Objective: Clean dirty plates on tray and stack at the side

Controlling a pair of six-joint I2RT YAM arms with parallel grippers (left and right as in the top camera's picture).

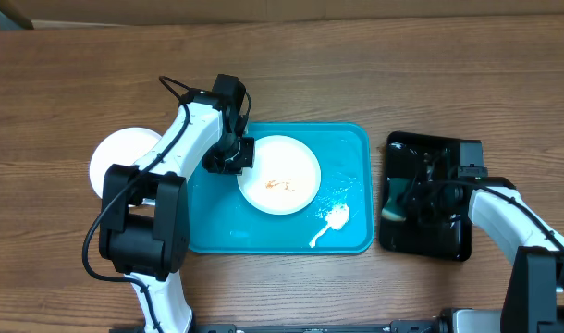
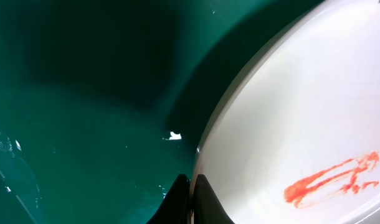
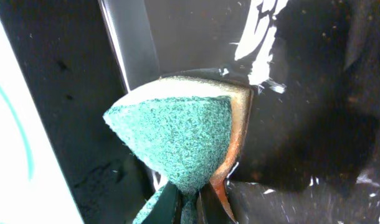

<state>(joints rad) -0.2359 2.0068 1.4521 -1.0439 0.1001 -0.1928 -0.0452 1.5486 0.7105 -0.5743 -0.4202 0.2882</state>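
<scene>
One plate (image 1: 278, 174) has its rim in left claw (image 2: 191, 194), sponge (image 3: 177, 137) in right claw (image 3: 189, 208).

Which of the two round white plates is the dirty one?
The round white plate on the turquoise plastic tray: it carries an orange-brown smear. The other plate, on the wooden table left of the tray, shows none.

Wooden table (image 1: 402, 65), turquoise tray (image 1: 349, 148) centre, black tray (image 1: 446, 242) right, white plate (image 1: 116, 155) left

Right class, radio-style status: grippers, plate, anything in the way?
Left gripper shut on rim of smeared plate, on turquoise tray. Right gripper shut on sponge at black tray. Foam blob on tray, apart from plate.
</scene>
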